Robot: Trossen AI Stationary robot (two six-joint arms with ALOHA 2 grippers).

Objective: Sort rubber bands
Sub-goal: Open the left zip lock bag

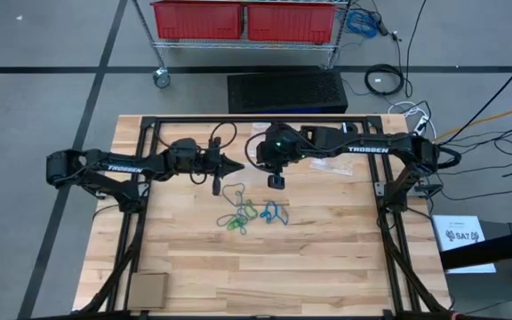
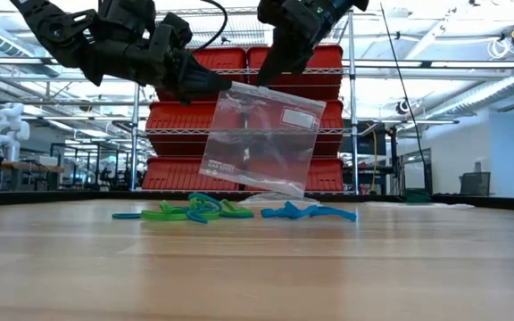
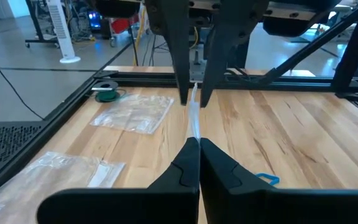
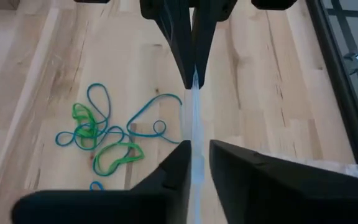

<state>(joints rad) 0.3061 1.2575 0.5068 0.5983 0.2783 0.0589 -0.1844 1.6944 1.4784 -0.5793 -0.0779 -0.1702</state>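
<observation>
While both arms meet over the middle of the bench (image 1: 327, 258), the high view shows the rubber bands (image 1: 249, 213) lying in a loose green and blue heap on the wood, a little toward the near edge from the grippers.

At table height, a clear bag (image 2: 261, 143) hangs in the air above the heap. The left gripper (image 2: 205, 85) is closed on its upper corner; the right gripper (image 2: 269, 71) reaches its top edge.

Seen from the left wrist, the left fingers (image 3: 188, 165) press together on the thin edge of the bag, and two more bags (image 3: 134, 112) lie flat near the far edge.

Seen from the right wrist, a narrow gap stands between the right fingers (image 4: 176, 165) with the bag edge in it; I cannot tell if they grip.

By my judgement the sorting is at its beginning: no band is in a bag, and all remain to be picked.
</observation>
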